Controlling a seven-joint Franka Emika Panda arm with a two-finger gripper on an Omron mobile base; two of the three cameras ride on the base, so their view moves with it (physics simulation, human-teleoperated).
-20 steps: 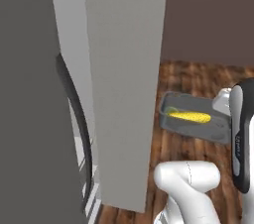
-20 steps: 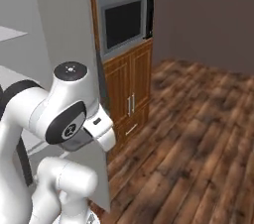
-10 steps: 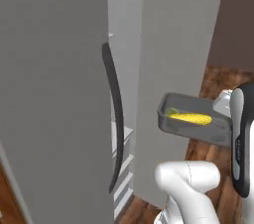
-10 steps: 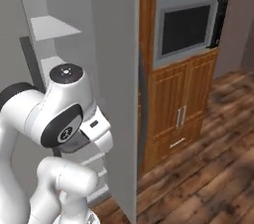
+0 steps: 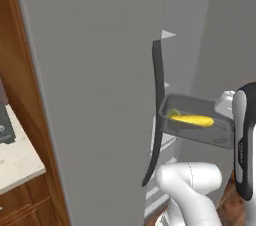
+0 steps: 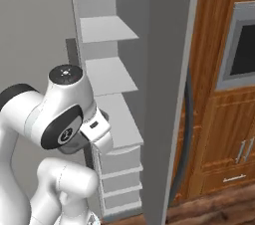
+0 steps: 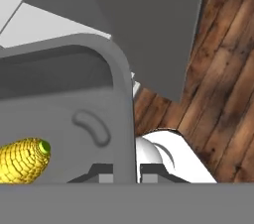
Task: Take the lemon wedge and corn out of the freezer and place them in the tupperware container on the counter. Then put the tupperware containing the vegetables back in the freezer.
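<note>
View shift: my base has swung round since a second ago; the wood floor that filled the right of the left base view is gone, and the freezer (image 5: 100, 95) door now takes the left and centre of that frame. That is the cameras moving, not the things.
Tupperware container (image 5: 200, 122): I carry it at centre right of the left base view, in the same spot against the arm as before, level, in front of the open freezer bay.
Corn (image 5: 192, 119): lying inside the tray; in the hand view it sits at lower left (image 7: 22, 163).
Lemon wedge: beside the corn, at the left end of the tray in the left base view.
Gripper (image 7: 124, 172): nearly closed, pinching the tray's rim.
Shelves (image 6: 112, 74): pale, at upper centre of the right base view.
Meaning: I judge the loading done and the return to the freezer under way; the tray is not yet on a shelf.
</note>
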